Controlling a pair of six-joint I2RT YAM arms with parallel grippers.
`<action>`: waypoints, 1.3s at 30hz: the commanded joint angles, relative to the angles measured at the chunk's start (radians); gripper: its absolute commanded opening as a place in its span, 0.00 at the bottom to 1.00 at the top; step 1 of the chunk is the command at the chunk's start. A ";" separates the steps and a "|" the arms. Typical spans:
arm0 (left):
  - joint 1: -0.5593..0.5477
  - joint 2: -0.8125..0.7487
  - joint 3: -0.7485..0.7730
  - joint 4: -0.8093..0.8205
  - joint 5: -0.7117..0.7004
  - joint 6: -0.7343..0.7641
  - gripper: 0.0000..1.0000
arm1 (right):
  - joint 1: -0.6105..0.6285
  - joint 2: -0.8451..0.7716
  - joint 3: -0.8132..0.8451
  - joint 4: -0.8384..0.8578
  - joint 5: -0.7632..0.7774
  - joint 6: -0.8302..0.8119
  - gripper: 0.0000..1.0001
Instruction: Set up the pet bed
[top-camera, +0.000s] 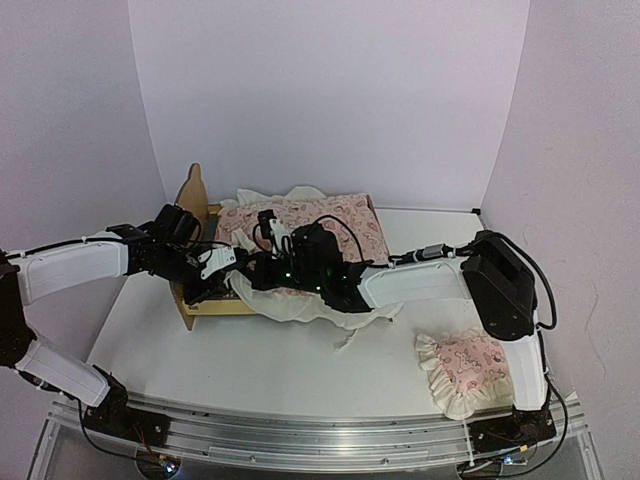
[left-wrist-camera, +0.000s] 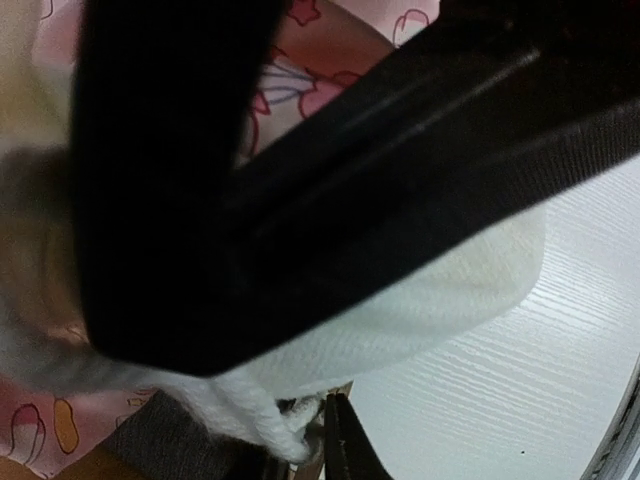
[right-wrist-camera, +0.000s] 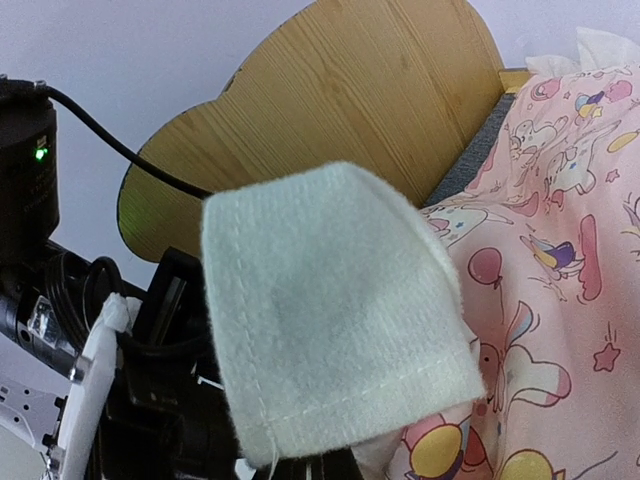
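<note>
The white table (top-camera: 250, 370) fills the view from above, and both my arms reach over it towards its left rear part. There stands the pet bed (top-camera: 195, 195), its light wooden, ear-shaped headboard (right-wrist-camera: 340, 100) upright at the left end and its long side running to the right. A strip of the dark grey base (right-wrist-camera: 470, 160) shows just below the headboard, between the wood and the bedding.

The pink printed mattress cushion (top-camera: 330, 215) lies on the bed. Its white ruffle (top-camera: 300, 305) spills over the near rail and onto the table beneath my right forearm. The small pink pillow (top-camera: 462, 362) lies well apart from the bed, at the near right of the table, just beside my right arm's base.

My left gripper (left-wrist-camera: 190, 330) is at the bed's near left corner. Its dark fingers (left-wrist-camera: 160, 150) crowd the wrist view and draw together over a bulge of the white ruffle, with the pink print behind them. I cannot tell whether they have the cloth pinched or merely lie against it.

My right gripper (top-camera: 250, 272) comes in from the right, close to the left one. Its jaws are closed, and a flap of white ruffle (right-wrist-camera: 330, 320) stands up from them in front of the wrist camera, so I take it as pinched there. The headboard rises behind that flap.
</note>
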 joint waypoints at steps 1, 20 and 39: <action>0.003 0.011 0.026 0.046 0.025 -0.038 0.00 | 0.003 -0.070 -0.011 0.036 -0.007 -0.013 0.00; 0.004 -0.084 0.185 -0.286 0.000 0.070 0.01 | -0.020 -0.057 -0.007 0.001 -0.005 -0.029 0.00; 0.002 -0.030 0.175 -0.422 0.279 0.057 0.21 | -0.020 -0.045 0.012 -0.034 -0.018 -0.040 0.00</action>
